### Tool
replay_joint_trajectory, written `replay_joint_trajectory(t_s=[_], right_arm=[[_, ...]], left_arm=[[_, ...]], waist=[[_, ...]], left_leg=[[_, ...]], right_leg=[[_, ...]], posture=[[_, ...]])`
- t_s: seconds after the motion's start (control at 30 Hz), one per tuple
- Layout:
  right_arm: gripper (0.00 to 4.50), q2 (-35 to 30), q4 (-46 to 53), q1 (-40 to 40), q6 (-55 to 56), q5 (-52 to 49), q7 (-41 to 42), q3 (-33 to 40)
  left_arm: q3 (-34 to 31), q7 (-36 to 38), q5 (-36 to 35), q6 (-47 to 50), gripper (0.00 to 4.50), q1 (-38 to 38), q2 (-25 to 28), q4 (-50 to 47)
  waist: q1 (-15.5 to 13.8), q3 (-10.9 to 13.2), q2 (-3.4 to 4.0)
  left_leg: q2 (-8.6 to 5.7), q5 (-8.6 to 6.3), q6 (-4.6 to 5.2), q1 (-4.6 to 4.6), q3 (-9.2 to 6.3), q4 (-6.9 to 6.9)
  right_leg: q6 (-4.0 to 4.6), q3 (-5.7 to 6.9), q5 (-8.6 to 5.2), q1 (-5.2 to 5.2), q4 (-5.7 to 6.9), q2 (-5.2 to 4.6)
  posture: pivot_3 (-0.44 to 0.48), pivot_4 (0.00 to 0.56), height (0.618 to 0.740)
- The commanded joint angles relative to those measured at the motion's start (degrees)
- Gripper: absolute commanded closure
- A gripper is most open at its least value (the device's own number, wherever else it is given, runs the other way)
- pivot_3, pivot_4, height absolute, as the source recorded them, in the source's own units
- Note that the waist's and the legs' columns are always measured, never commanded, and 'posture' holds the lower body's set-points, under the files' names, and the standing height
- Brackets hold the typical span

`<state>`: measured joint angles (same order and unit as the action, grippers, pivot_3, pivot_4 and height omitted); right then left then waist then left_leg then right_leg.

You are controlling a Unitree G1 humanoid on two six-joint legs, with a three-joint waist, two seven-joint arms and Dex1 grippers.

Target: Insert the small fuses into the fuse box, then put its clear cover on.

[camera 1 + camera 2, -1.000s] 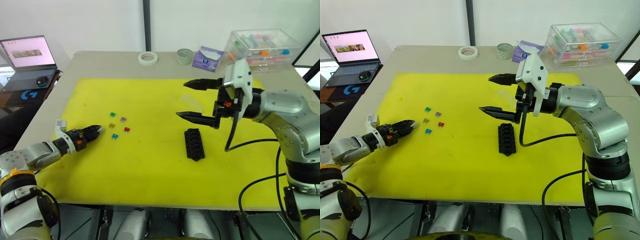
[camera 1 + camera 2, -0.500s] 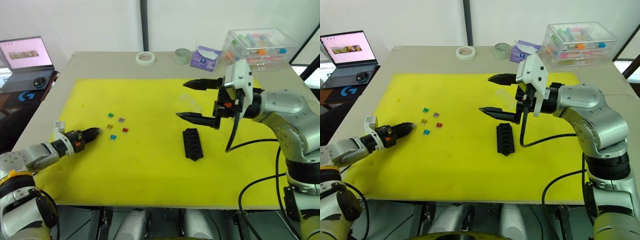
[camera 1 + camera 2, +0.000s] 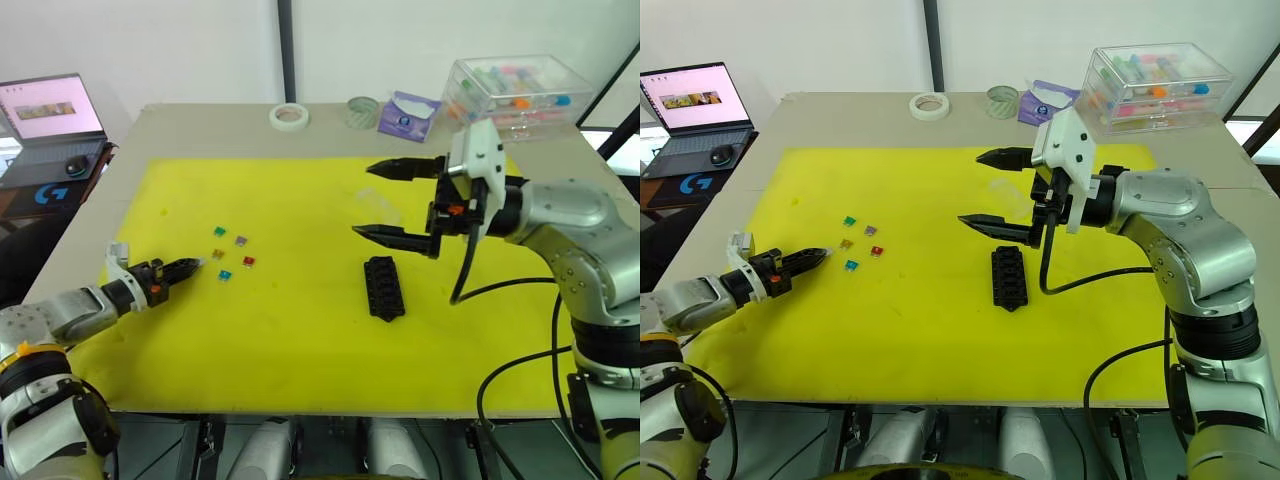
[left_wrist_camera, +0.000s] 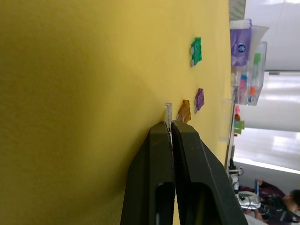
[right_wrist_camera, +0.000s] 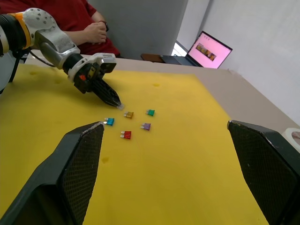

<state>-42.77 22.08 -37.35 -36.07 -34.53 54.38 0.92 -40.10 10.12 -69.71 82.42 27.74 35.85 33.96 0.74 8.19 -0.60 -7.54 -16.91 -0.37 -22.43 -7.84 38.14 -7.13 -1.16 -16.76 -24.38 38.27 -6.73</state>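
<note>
The left gripper [image 4: 169,125] has its fingers pinched on a small clear fuse, low over the yellow mat [image 3: 300,330] beside the loose fuses [image 3: 232,254]. The right gripper [image 3: 385,201] hangs wide open and empty above the fuse box [image 3: 385,288].

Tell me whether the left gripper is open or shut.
Shut. The left gripper has its two black fingers pressed together on a small clear fuse at their tips, beside the orange fuse.

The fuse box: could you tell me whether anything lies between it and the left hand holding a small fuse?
Yes, the loose small fuses do. The left hand pinches a pale fuse. Between it and the fuse box lie the loose small fuses, with bare yellow mat beyond them. The open right hand hovers above the box.
</note>
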Motion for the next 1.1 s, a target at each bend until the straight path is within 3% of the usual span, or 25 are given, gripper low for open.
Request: replay_joint_trajectory(t_s=[0.03,0.3,0.5,0.7,0.87,1.1], right_arm=[[0.0,0.12,0.33,-0.11,-1.67,-2.57,-0.26,2.0],[0.0,-0.07,-3.18,-3.48,-12.79,-12.8,-1.2,6.27],[0.0,1.29,-7.01,-8.22,-20.97,-20.53,-2.44,7.63],[0.0,2.91,-8.26,-8.2,-25.87,-24.62,-4.62,7.45],[0.0,5.76,-7.7,-8.52,-28.02,-27.64,-7.4,7.78],[0.0,8.56,-8.14,-9.87,-28.84,-29.82,-10.54,8.11]], left_arm=[[0.49,2.69,-0.48,3.32,4.45,-1.96,0.95,-5.78],[0.83,10.58,-8.01,7.73,4.45,-1.81,2.78,-24.2],[4.89,16.31,-10.15,-2.17,4.45,-0.47,-0.02,-41.85],[13.85,17.04,-7.4,-12.0,4.45,8.44,-4.98,-47.03],[20.08,23.79,-4.66,-15.96,4.45,9.99,-3.8,-49.05],[24.02,29.02,-2.36,-19.26,4.45,12.21,-3.13,-47.1]], waist=[[0.07,0.01,-0.01],[-0.08,0.1,-0.16],[0.0,0.1,-0.15],[-0.37,0.12,-0.22],[0.52,0.12,-0.2],[-0.07,0.13,-0.19]], left_leg=[[0.0,0.0,0.0,0.0,0.0,0.0],[0.01,0.0,0.0,-0.07,-0.01,0.0],[0.02,0.0,0.0,-0.07,-0.01,-0.03],[0.02,0.0,0.01,-0.08,-0.01,0.04],[0.05,-0.01,0.02,-0.08,0.03,-0.07],[0.02,-0.01,0.03,-0.09,0.03,-0.02]], right_leg=[[0.0,0.0,0.0,0.0,-0.01,0.0],[0.0,0.01,0.0,0.01,-0.1,-0.01],[0.0,0.01,0.0,0.03,-0.15,-0.02],[0.01,0.08,0.01,0.11,-0.19,-0.04],[0.01,0.02,0.0,0.0,-0.2,0.0],[0.01,0.04,0.0,0.02,-0.21,-0.02]], posture=[[0.0,0.15,0.74],[0.0,0.15,0.74],[0.0,0.15,0.74],[0.0,0.15,0.74],[0.0,0.15,0.74],[0.0,0.15,0.74]])
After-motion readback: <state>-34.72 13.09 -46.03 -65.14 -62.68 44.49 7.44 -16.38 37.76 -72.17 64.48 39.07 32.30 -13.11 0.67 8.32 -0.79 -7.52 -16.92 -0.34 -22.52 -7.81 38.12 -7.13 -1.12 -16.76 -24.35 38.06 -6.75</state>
